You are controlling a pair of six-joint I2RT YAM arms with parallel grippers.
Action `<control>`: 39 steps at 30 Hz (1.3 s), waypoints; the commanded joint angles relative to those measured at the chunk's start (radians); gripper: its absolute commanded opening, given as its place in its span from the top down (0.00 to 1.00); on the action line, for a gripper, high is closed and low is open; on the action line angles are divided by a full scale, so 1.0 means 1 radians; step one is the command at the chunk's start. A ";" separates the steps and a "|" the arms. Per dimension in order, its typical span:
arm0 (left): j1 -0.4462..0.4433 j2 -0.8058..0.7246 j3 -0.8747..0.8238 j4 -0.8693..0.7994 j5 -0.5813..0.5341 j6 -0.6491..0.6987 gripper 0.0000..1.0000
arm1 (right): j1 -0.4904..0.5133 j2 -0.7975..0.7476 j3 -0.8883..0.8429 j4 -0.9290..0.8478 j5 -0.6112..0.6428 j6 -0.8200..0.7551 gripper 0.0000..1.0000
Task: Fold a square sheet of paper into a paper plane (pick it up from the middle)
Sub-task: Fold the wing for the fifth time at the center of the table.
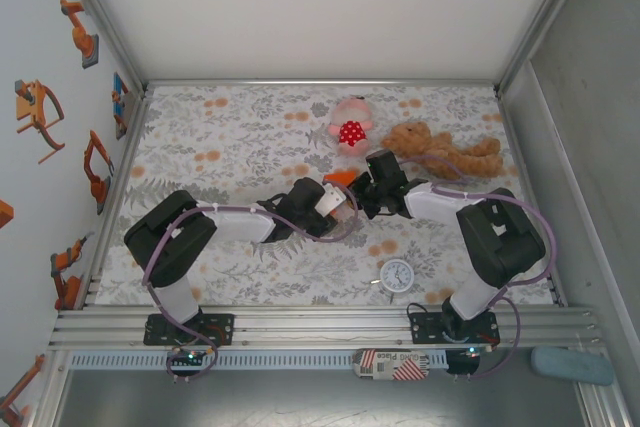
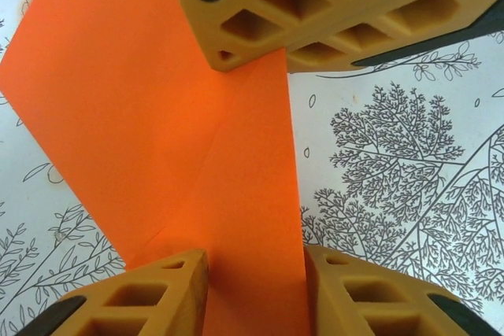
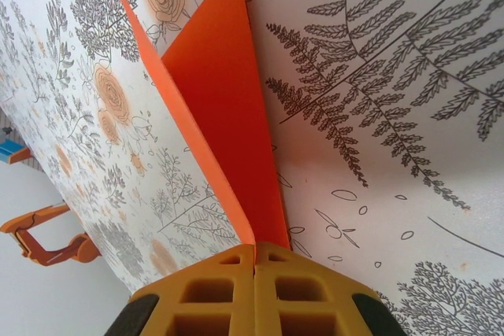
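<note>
The orange sheet of paper [image 1: 341, 178] is folded into a narrow creased wedge and lies mid-table between my two grippers. In the left wrist view the paper [image 2: 197, 155] runs between the fingers of my left gripper [image 2: 253, 261]. Its jaws stand apart and straddle the strip. The right gripper's fingers [image 2: 315, 5] sit at the paper's far end. In the right wrist view my right gripper [image 3: 254, 248] is shut on the paper [image 3: 220, 100], which rises from the jaw seam as a folded flap. From above, the left gripper [image 1: 340, 205] and right gripper [image 1: 362, 190] almost meet.
A pink plush toy with a red spotted body [image 1: 350, 127] and a brown teddy bear [image 1: 445, 152] lie just behind the grippers. A small white round clock [image 1: 397, 275] sits near the front edge. Walls enclose the floral tablecloth [image 1: 230, 137] on three sides.
</note>
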 commanded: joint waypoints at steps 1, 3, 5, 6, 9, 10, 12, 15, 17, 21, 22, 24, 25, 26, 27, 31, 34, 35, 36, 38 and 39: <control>-0.005 0.009 0.011 -0.001 -0.017 0.021 0.66 | 0.006 0.003 0.008 0.009 -0.015 0.016 1.00; -0.005 0.009 0.005 0.002 -0.021 0.023 0.68 | 0.006 -0.001 0.011 0.002 -0.016 0.012 0.96; -0.005 0.004 0.002 0.003 -0.025 0.023 0.70 | 0.005 -0.004 0.013 -0.011 -0.011 0.005 0.89; -0.004 0.005 -0.001 0.003 -0.026 0.023 0.72 | 0.004 -0.005 0.015 -0.019 -0.009 -0.003 0.85; -0.004 -0.003 -0.010 0.002 -0.027 0.021 0.76 | -0.006 -0.015 0.022 -0.051 0.004 -0.034 0.67; -0.002 -0.007 -0.015 0.005 -0.026 0.020 0.77 | -0.011 -0.020 0.023 -0.063 0.007 -0.048 0.61; 0.002 -0.016 -0.024 0.008 -0.016 0.015 0.79 | -0.023 -0.032 0.031 -0.096 0.024 -0.079 0.51; 0.009 -0.034 -0.039 0.011 -0.003 0.004 0.80 | -0.046 -0.061 0.033 -0.135 0.056 -0.127 0.45; 0.020 -0.047 -0.052 0.017 0.015 -0.010 0.81 | -0.061 -0.085 0.034 -0.170 0.086 -0.170 0.43; 0.048 -0.064 -0.061 0.017 0.084 -0.052 0.81 | -0.089 -0.107 0.034 -0.199 0.101 -0.244 0.43; 0.057 -0.069 -0.061 0.017 0.100 -0.065 0.81 | -0.093 -0.110 0.034 -0.203 0.104 -0.260 0.43; 0.076 -0.078 -0.061 0.015 0.145 -0.092 0.82 | -0.094 -0.119 0.026 -0.212 0.123 -0.284 0.43; 0.088 -0.079 -0.059 0.008 0.176 -0.108 0.83 | -0.095 -0.126 0.021 -0.206 0.130 -0.303 0.43; 0.102 -0.080 -0.052 -0.004 0.205 -0.126 0.84 | -0.094 -0.133 0.018 -0.205 0.137 -0.325 0.43; 0.111 -0.079 -0.047 -0.012 0.223 -0.141 0.85 | -0.095 -0.139 0.015 -0.204 0.143 -0.348 0.43; 0.143 -0.083 -0.040 -0.018 0.300 -0.211 0.86 | -0.095 -0.162 -0.009 -0.152 0.125 -0.479 0.43; 0.160 -0.078 -0.025 -0.026 0.360 -0.272 0.88 | -0.094 -0.169 -0.039 -0.089 0.084 -0.562 0.43; 0.164 -0.073 -0.017 -0.033 0.376 -0.289 0.88 | -0.095 -0.165 -0.044 -0.075 0.067 -0.585 0.43; 0.168 -0.064 -0.008 -0.037 0.397 -0.310 0.89 | -0.095 -0.161 -0.048 -0.066 0.053 -0.603 0.42; 0.178 -0.048 0.003 -0.036 0.436 -0.340 0.90 | -0.095 -0.148 -0.060 -0.030 0.015 -0.629 0.41; 0.184 -0.040 0.008 -0.031 0.454 -0.357 0.90 | -0.095 -0.140 -0.065 -0.013 -0.002 -0.635 0.41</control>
